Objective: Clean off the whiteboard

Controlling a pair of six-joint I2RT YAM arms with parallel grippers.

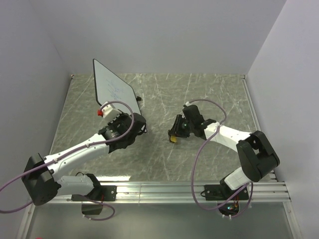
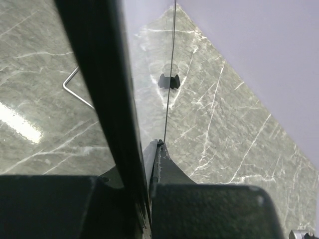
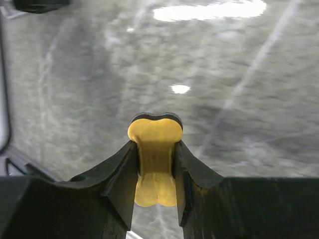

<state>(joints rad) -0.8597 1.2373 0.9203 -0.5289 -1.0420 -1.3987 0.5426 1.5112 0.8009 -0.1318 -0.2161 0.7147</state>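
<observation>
The whiteboard (image 1: pixel 113 89) stands up on edge at the back left of the marble-patterned tabletop (image 1: pixel 164 164), tilted, with faint blue marks on its glossy face. The left pincer (image 1: pixel 138 122) is clamped on its lower black rim; the left wrist view shows the thin board running edge-on between the closed fingers. The right pincer (image 3: pixel 155 154) grips a yellow bone-shaped eraser (image 3: pixel 154 130) by its waist, low over the tabletop and well apart from the board. The board looks light, stiff and thin, with a slick face, so a hold on the rim seems safest. Held at one edge only, it would likely swing or slip under a hard wipe, which suggests light strokes close to the clamped rim
</observation>
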